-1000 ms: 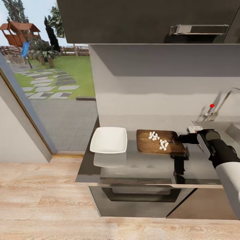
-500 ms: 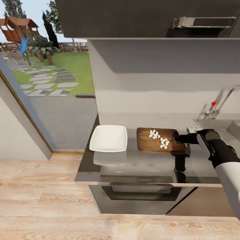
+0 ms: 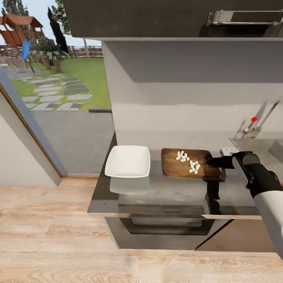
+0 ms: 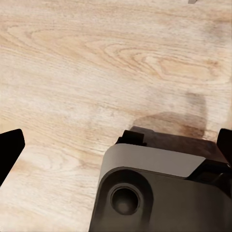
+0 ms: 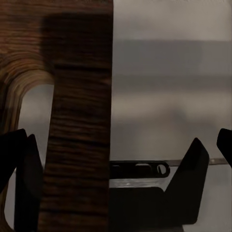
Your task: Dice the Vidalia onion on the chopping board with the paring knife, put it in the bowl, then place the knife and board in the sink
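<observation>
The dark wooden chopping board [image 3: 179, 167] lies on the grey countertop [image 3: 165, 194], carrying several white pieces of diced onion [image 3: 188, 161]. To its left sits the white bowl [image 3: 127, 161], with nothing in it. My right gripper [image 3: 209, 162] is at the board's right end. In the right wrist view the right gripper [image 5: 111, 183] stands open astride the board's slotted handle end [image 5: 77, 145]. One finger is close against the wood and the other is well apart. The left gripper [image 4: 116, 145] is open over the wooden floor. The sink [image 3: 275, 147] is at the far right. The paring knife is out of view.
A chrome tap [image 3: 261, 120] with a red knob [image 3: 254, 119] rises behind the sink. A small white object [image 3: 229, 150] lies beside the board's right end. Dark wall cabinets [image 3: 157, 17] hang overhead. A glass door [image 3: 51, 98] to the garden is on the left.
The whole head view has shifted a little, so the camera moved. Board, bowl and onion pieces keep their places relative to one another, but the right gripper has moved with the camera.
</observation>
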Controlling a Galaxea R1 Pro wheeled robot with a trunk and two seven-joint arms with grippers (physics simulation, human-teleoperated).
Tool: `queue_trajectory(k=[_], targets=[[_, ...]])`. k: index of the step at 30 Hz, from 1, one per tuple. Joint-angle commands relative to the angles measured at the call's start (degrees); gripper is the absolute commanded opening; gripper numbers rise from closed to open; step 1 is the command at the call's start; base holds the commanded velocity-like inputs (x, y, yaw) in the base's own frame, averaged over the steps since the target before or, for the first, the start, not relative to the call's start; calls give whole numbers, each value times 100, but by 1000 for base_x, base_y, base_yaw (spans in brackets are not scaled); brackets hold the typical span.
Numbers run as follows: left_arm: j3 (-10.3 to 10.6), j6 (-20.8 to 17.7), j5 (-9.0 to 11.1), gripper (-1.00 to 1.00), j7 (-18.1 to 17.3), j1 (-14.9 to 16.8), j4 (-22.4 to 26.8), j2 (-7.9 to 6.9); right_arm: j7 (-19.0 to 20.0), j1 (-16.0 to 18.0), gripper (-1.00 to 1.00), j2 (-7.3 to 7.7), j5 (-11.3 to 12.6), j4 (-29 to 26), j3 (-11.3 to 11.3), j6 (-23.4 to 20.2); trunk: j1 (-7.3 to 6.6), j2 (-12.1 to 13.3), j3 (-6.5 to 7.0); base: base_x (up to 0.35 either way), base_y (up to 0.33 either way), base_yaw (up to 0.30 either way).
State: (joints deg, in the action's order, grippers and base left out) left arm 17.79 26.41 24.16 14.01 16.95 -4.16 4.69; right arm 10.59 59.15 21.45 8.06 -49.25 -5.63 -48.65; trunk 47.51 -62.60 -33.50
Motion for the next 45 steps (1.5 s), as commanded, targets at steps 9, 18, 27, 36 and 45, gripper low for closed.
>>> queue_trajectory(k=[9,18,27,36,45], targets=[[49,23,28,100,14,10,-24,6,-13,0,100,12,20,110,-26,-22,1,-3,-13,0,0,0],[49,-22,28,100,14,10,-23,6,-4,-7,100,22,19,248,-14,391,1,-3,-13,0,0,0],[49,-22,28,100,14,10,-24,6,-20,-8,100,17,20,284,-14,418,1,-3,-13,0,0,0],[49,-22,28,100,14,10,-24,6,-23,-6,-100,17,20,284,-9,418,1,-3,-13,0,0,0],[47,-22,28,100,14,10,-23,6,-25,-5,-100,28,20,281,-1,407,1,-3,-13,0,0,0]])
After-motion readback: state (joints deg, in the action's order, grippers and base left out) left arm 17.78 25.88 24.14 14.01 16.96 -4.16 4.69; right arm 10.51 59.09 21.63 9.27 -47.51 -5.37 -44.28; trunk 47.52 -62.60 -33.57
